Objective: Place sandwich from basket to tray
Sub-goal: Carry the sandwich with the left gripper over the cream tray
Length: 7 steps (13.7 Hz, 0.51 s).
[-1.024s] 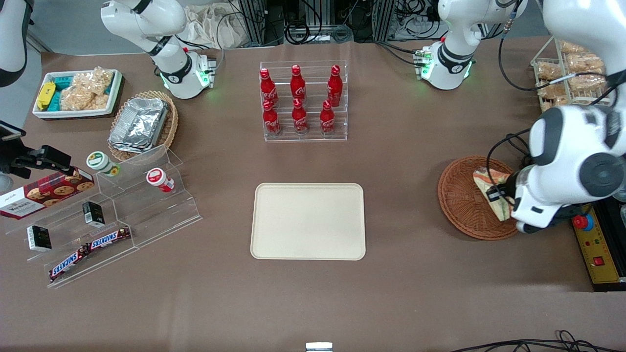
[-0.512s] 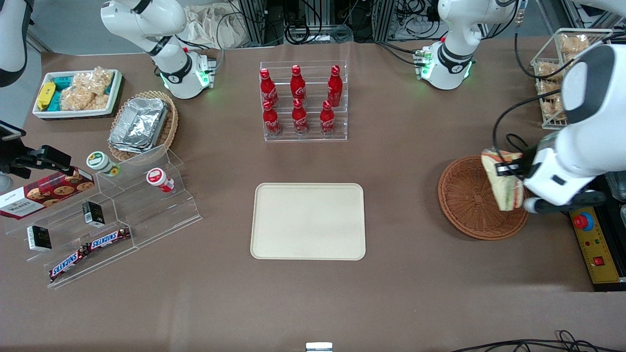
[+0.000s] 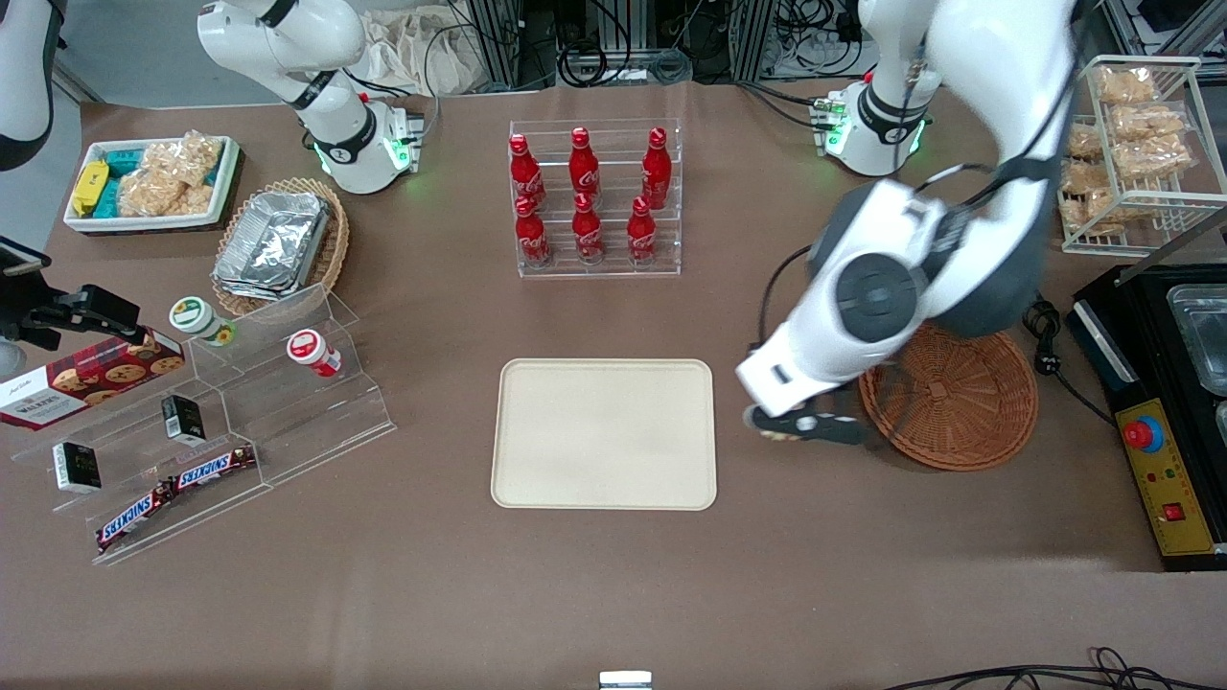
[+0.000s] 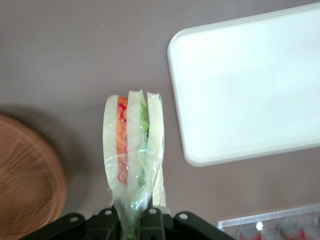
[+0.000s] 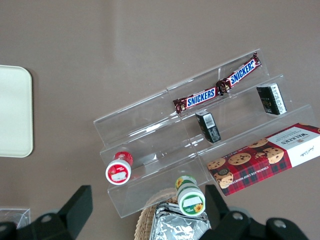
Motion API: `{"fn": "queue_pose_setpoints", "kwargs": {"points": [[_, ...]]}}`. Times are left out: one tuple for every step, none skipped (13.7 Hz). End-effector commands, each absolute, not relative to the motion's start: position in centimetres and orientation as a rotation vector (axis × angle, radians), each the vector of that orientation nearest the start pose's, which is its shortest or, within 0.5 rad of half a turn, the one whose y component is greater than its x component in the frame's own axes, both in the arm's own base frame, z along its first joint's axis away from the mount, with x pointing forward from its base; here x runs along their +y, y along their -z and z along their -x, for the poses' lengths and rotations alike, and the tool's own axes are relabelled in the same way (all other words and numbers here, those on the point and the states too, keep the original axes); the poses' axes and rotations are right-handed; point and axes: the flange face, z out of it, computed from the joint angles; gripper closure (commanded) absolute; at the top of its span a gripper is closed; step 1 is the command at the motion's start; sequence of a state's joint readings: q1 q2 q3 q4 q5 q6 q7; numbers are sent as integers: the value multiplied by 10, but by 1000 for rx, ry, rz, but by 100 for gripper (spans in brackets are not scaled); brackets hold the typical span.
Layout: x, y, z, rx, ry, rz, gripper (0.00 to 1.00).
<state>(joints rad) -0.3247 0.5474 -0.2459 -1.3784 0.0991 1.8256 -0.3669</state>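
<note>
My left gripper point(image 4: 132, 222) is shut on the narrow end of the sandwich point(image 4: 132, 145), a clear-wrapped wedge of pale bread with orange-red and green layers. It hangs over bare table between the reddish-brown wicker basket point(image 4: 25, 190) and the cream tray point(image 4: 250, 85). In the front view the gripper point(image 3: 798, 425) is beside the basket point(image 3: 959, 402), on the tray's side of it, about a hand's width short of the tray point(image 3: 604, 433). The arm hides nearly all of the sandwich there. Nothing lies in the basket or on the tray.
A clear rack of red cola bottles point(image 3: 594, 196) stands farther from the front camera than the tray. Toward the parked arm's end are a stepped acrylic shelf point(image 3: 220, 412), a tan basket with foil containers point(image 3: 278, 244) and a white bin point(image 3: 153, 182). A wire snack rack point(image 3: 1131, 153) and control box point(image 3: 1165, 479) flank the working arm.
The gripper lifted the sandwich out of the basket and carried it toward the tray. The basket is left with nothing in it.
</note>
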Motion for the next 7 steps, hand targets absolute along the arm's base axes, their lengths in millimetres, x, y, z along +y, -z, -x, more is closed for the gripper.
{"fn": "queue_pose_setpoints", "kwargs": {"points": [[-384, -347, -613, 288, -47, 3114, 100], [-393, -327, -618, 268, 13, 3144, 100], [-406, -311, -618, 245, 66, 3177, 100], [-412, -294, -620, 208, 97, 3202, 100], [-416, -276, -621, 195, 100, 3215, 100], [-420, -262, -619, 185, 94, 3222, 100], [-420, -250, -619, 159, 82, 3225, 100]]}}
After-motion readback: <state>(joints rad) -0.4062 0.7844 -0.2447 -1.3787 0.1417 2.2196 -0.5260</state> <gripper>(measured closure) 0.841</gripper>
